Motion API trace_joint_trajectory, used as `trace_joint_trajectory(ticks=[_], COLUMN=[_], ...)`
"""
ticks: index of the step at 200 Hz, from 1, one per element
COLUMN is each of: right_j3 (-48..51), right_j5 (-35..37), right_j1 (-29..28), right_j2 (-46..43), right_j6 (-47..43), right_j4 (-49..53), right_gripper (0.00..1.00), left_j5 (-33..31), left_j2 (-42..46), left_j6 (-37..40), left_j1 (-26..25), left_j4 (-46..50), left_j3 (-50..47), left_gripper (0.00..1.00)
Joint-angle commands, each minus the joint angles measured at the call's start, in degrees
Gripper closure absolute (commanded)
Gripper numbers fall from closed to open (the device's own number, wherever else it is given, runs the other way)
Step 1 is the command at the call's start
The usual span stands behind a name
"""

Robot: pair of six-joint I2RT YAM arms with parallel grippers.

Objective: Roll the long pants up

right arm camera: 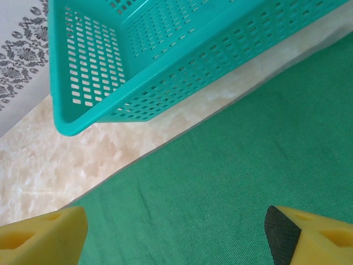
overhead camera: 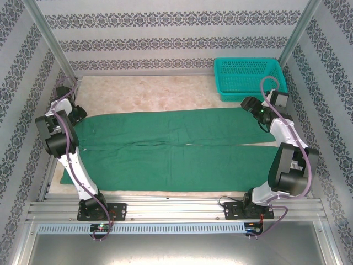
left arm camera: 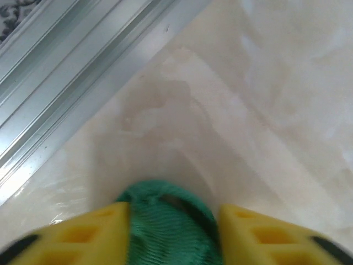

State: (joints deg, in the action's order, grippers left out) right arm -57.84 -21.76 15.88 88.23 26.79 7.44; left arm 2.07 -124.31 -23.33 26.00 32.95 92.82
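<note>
**Left gripper pinches the pants' edge; right gripper spread above a leg**

There is one pair of long pants [overhead camera: 176, 146], one teal mesh basket [overhead camera: 251, 97] and two arms. The dark green pants lie flat across the middle of the marbled beige table [overhead camera: 143, 94]. Their two legs run side by side from left to right, one nearer the arm bases and one farther.

The basket sits in the far right corner, just beyond the far leg's right end and apart from the fabric. In the right wrist view a strip of bare table separates its wall from the cloth. An aluminium rail [left arm camera: 71, 72] borders the table on the left, and patterned walls [overhead camera: 165, 22] enclose the space. Nothing lies on top of the pants.

The left arm reaches forward along the left side, with the left gripper [overhead camera: 80, 114] low at the left end of the pants. Its wrist view shows a small hump of green fabric bunched between its yellow fingers [left arm camera: 94, 234], which press in on it from both sides.

The right arm bends inward, with the right gripper [overhead camera: 249, 105] over the far leg near its right end. Its jaws are spread wide and hold nothing, with flat cloth showing between them.
</note>
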Motion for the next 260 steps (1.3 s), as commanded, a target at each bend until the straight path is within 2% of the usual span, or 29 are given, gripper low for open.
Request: trace_joint_trajectory(ticks=[1, 3, 27, 44, 87, 105, 156, 181, 213, 237, 260], right_j3=[0.16, 0.07, -1.86, -3.05, -7.44, -12.13, -26.34, -34.45, -39.11, -35.3, -30.68], right_j5=[0.14, 0.36, 1.53, 3.78, 15.64, 15.5, 18.28, 17.65, 17.49, 14.68, 6.28], right_j1=[0.8, 0.77, 1.33, 1.81, 4.85, 6.26, 8.06, 7.84, 6.89, 6.7, 8.92], right_j2=[2.08, 2.11, 3.91, 4.45, 6.92, 10.2, 22.34, 29.71, 34.99, 33.5, 30.68], right_j6=[1.78, 1.89, 2.38, 2.27, 3.48, 2.38, -0.47, -1.81, -3.42, -4.31, 0.61], right_j4=[-0.16, 0.0, 1.95, 4.07, 10.51, 13.95, 24.92, 30.55, 32.0, 28.73, 25.17], right_gripper=[0.16, 0.16, 0.16, 0.19, 0.23, 0.27, 0.27, 0.3, 0.32, 0.31, 0.31], left_j5=[-1.96, -2.04, -1.78, -1.64, -1.01, -0.55, 0.1, 0.84, 1.55, 2.22, 2.25], left_j2=[-1.69, -1.65, -0.85, 0.77, 5.04, 5.31, 5.26, 4.65, 4.34, 4.43, 4.05], left_j6=[-0.56, -0.61, -0.7, -0.31, 0.42, 0.61, 1.15, 1.43, 1.89, 2.33, 2.24], left_j1=[0.54, 0.5, 0.49, 0.54, 0.15, -0.36, -0.78, -0.96, -1.21, -1.3, -1.38], left_j4=[4.01, 4.07, 2.99, 1.67, 0.27, -0.13, -1.68, -1.95, -2.26, -2.36, -1.78], left_j3=[0.39, 0.42, -0.71, -2.6, -6.01, -6.37, -8.94, -8.9, -8.41, -8.16, -7.22], left_gripper=[0.94, 1.0, 1.0, 1.0, 1.0, 1.0, 1.0, 1.0, 1.0, 1.0, 1.0])
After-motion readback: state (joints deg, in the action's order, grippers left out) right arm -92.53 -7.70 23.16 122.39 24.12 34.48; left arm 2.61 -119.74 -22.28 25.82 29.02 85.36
